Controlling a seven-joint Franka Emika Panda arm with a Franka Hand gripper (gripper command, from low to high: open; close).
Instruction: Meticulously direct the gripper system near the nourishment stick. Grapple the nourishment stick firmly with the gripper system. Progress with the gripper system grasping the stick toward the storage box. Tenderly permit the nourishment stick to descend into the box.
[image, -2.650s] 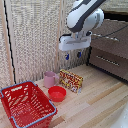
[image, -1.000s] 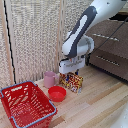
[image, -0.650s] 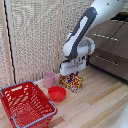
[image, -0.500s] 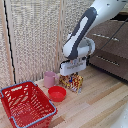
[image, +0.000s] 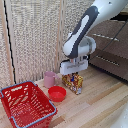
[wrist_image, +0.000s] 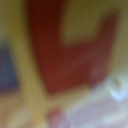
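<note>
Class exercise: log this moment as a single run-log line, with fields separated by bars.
phase: grasp | gripper system down on nourishment stick, jaws' closure hidden | stick upright on table | storage box apart

Light wooden table (image: 105, 105), red basket (image: 25, 105), red bowl (image: 57, 93), pink mug (image: 49, 79), snack package (image: 73, 82)

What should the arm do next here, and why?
Probably lift, as the fingers have closed on the snack pack. The gripper sits right at the top of the snack pack, which stands on the table beside the bowl, and the wrist view is filled with blurred print. The basket holds nothing yet.
</note>
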